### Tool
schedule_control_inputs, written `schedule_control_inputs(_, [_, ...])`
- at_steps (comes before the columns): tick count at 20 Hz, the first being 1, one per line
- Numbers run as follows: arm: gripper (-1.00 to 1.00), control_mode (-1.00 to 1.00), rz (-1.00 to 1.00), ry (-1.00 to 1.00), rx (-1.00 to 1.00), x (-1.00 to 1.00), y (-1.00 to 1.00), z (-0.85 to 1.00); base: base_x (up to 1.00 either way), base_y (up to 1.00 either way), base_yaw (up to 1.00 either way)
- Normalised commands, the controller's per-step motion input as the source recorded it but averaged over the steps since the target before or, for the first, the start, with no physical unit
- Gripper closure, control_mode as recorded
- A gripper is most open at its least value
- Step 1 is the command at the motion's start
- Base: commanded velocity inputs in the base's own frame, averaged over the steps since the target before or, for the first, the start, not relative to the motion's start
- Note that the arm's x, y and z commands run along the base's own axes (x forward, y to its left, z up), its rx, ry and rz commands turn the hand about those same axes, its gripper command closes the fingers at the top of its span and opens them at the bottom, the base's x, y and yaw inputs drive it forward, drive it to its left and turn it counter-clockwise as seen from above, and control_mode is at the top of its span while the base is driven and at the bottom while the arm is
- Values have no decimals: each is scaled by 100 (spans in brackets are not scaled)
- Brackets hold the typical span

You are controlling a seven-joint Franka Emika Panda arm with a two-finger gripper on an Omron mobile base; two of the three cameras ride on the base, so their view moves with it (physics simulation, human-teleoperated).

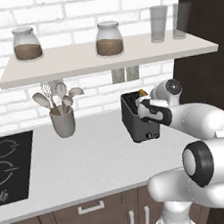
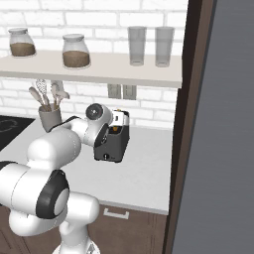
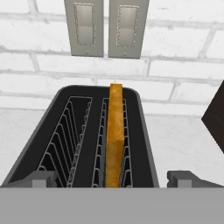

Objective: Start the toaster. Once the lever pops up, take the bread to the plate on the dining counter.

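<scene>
The dark toaster (image 1: 137,123) stands on the white worktop against the brick wall, also seen from the right (image 2: 115,146). A golden-tan bread (image 3: 114,135) slice stands upright in its right slot, top edge above the rim; the left slot is bare. My gripper (image 3: 113,178) hovers just above the toaster's near end, looking down into the slots. It is open wide, with one fingertip (image 3: 41,178) to each side and nothing held. From the base the hand (image 1: 145,107) covers the toaster's top. The plate and the dining counter are out of view.
A grey utensil holder (image 1: 63,121) stands left of the toaster, a black hob (image 1: 7,170) further left. A shelf (image 1: 103,58) with jars and glasses hangs above. Two wall sockets (image 3: 107,28) sit behind the toaster. A tall dark cabinet (image 2: 191,124) stands close on the right.
</scene>
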Motion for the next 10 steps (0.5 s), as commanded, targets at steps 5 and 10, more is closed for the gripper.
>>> schedule_control_inputs(5, [-100,-100,0,0,0,0,0,0,0,0,0])
schedule_control_inputs(10, [-100,-100,0,0,0,0,0,0,0,0,0])
